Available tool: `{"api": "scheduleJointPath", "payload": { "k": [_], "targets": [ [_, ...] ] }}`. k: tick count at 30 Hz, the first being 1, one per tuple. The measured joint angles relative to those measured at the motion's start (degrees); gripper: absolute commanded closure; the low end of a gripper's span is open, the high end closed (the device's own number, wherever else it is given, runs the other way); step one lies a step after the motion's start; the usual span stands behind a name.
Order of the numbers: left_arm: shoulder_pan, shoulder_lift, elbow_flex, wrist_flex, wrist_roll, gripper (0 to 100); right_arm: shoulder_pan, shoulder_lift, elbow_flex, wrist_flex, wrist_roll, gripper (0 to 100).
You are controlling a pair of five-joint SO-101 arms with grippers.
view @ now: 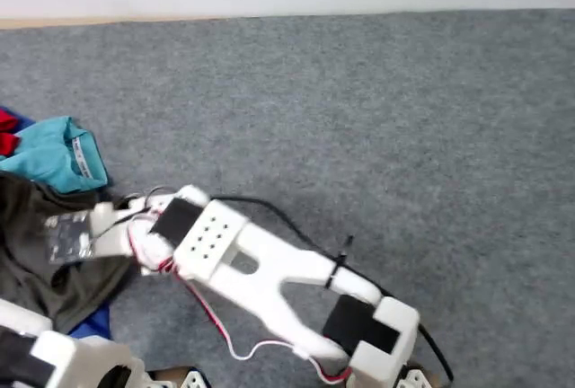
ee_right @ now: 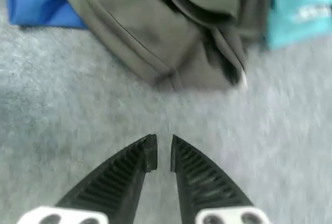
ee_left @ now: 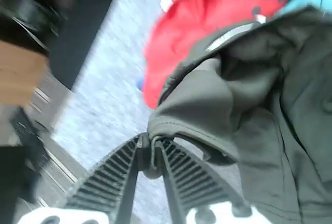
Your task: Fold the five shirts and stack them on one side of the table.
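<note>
L pincer [ee_left: 150,150] pinching hem of crumpled dk-grey shirt [ee_left: 249,105]; R pincer [ee_right: 160,154] barely spread, empty.

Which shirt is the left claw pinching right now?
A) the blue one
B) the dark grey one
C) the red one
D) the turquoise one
B: the left wrist view shows the left claw shut on a fold of the dark grey shirt.

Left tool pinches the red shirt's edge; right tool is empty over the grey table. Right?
No. The left wrist view shows the left tool pinching the dark grey shirt at its edge, not the red shirt. The right tool is empty over the grey table.
</note>
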Motion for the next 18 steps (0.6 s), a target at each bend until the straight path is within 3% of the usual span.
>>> {"api": "scheduleJointPath", "payload": {
  "k": [11, 18],
  "targets": [
    [19.2, -17.8, -0.8, -0.1, 2.4, 100, 17.3, -12.9, 0.0, 16.3, -10.5, 93.0],
    [34.1, -24.4, -0.8, -8.1, 8.0, 100, 31.0, -19.4, 0.0, 28.0, -14.8, 93.0]
  ]
}}
